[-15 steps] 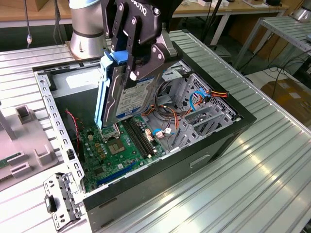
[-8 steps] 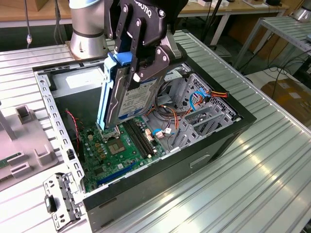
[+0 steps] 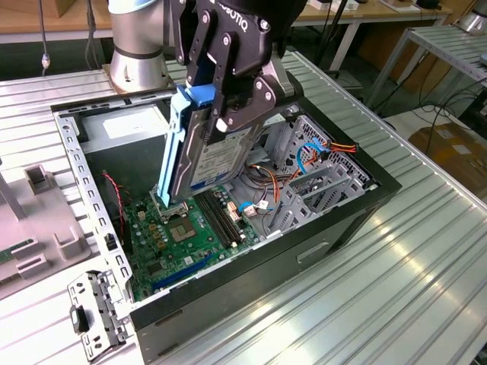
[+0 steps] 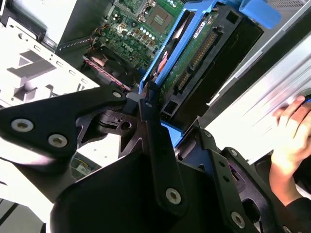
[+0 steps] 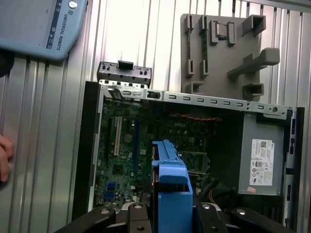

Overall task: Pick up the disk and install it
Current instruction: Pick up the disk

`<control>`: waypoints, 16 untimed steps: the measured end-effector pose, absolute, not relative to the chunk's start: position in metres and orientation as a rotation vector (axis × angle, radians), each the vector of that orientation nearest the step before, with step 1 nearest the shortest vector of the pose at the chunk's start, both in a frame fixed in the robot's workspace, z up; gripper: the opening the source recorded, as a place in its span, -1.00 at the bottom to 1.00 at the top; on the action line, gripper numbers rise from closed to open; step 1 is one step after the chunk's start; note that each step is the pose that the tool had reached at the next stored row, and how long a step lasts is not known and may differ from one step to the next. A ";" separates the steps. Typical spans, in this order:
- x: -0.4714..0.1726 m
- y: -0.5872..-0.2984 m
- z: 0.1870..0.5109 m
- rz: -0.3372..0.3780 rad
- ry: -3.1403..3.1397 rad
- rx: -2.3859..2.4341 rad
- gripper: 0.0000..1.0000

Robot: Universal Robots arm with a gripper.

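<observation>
Exterior view: we see the arm coming down from above the open computer case [image 3: 342, 220], wrist tipped, gripper [image 3: 217, 106] clenched on the upper end of the disk [image 3: 209, 156]. The disk hangs steeply tilted, nearly on end, label side toward the camera, blue carrier along its edge. Its lower end hangs well above the motherboard [image 3: 175, 236], at about the height of the case's open top. In the second wrist view the black fingers [image 4: 155, 145] pinch the disk [image 4: 194, 63] w/ its circuit-board side showing; in the first wrist view its blue carrier end [image 5: 170, 189] points down at the board. Toward the exterior view's right, near the disk, stand the drive cage [image 3: 319, 175] and orange cables [image 3: 266, 179]. The power supply [image 3: 125, 125] fills the far corner, and the perforated metal rim [image 3: 80, 182] bounds the exterior view's left. Most open room lies above the board, btwn rim and cage. Outside the case, on the table [image 3: 426, 251], lie a grey fixture plate [image 3: 38, 228] and a loose metal bracket [image 3: 95, 315] just beside the case corner. A person's hand [image 4: 291, 131] rests on the table, apart from the case.
</observation>
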State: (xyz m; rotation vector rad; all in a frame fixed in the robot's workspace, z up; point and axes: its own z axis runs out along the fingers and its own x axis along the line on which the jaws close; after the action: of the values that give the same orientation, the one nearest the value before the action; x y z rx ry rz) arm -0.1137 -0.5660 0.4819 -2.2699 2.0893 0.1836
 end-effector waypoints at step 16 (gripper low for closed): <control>-0.106 -0.577 0.482 0.184 2.089 -2.270 -0.26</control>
State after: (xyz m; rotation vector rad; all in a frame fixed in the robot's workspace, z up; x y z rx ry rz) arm -0.1055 -0.5766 0.4818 -2.2699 2.0892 0.1841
